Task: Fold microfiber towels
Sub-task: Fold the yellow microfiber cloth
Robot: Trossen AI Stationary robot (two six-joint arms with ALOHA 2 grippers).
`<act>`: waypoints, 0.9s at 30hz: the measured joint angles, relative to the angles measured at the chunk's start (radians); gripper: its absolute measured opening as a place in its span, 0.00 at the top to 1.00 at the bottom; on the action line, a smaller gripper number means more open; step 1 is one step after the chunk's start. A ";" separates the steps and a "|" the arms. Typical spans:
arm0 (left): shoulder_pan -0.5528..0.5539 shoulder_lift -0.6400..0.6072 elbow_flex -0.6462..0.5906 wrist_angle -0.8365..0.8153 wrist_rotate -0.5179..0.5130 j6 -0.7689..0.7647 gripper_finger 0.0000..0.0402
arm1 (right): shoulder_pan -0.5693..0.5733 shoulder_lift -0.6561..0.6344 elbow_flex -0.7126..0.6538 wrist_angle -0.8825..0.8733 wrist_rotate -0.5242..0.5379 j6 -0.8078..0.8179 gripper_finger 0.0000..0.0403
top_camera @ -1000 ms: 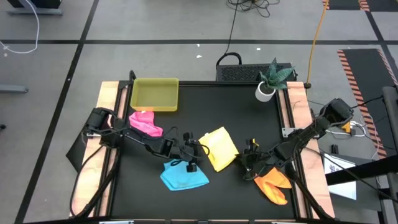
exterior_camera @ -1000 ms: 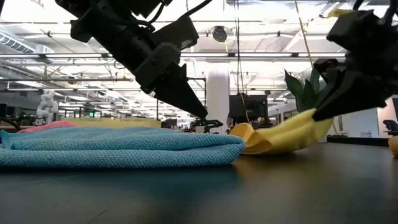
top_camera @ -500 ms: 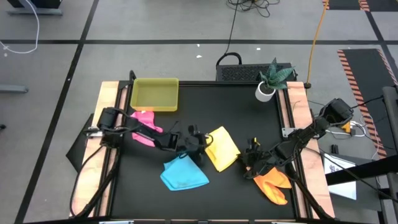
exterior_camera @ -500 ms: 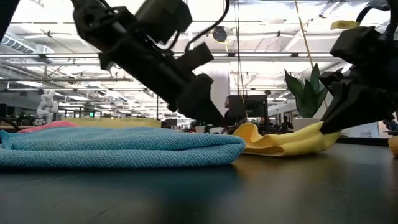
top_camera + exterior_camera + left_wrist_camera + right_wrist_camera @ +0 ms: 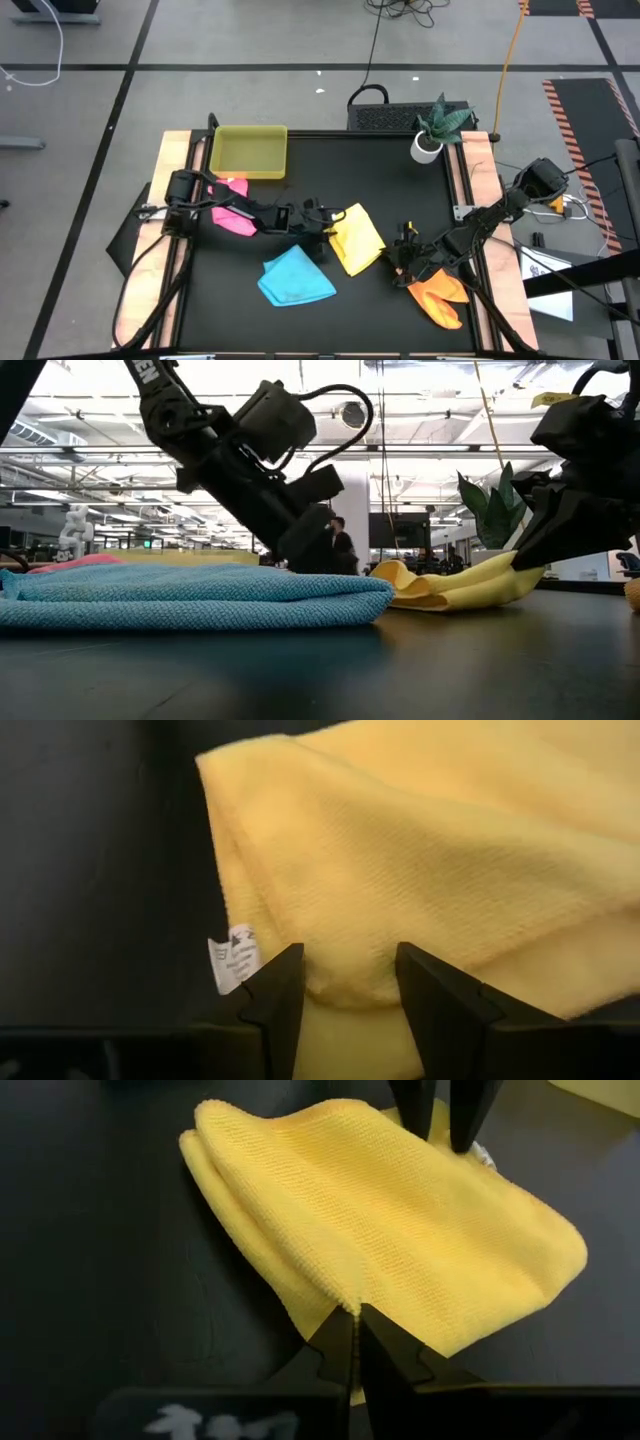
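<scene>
Four microfiber towels on the black worktop (image 5: 400, 190), one each: yellow towel (image 5: 356, 239) centre, folded, long axis diagonal from the far-left corner toward the near-right; sky blue towel (image 5: 295, 279) folded flat near the front; pink towel (image 5: 234, 203) bunched just below the yellow-green tray (image 5: 249, 152); orange towel (image 5: 440, 297) crumpled near right. Left gripper (image 5: 345, 982) at the yellow towel's far-left edge, fingers spread, straddling the edge beside its white tag (image 5: 232, 960). Right gripper (image 5: 356, 1342) at the opposite edge, fingers pressed together, pinching the yellow cloth. Potted plant (image 5: 436, 125) at the far right corner.
</scene>
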 joint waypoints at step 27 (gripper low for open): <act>0.015 0.023 0.002 -0.033 -0.037 -0.077 0.98 | 0.000 0.000 0.000 0.036 0.000 -0.045 0.98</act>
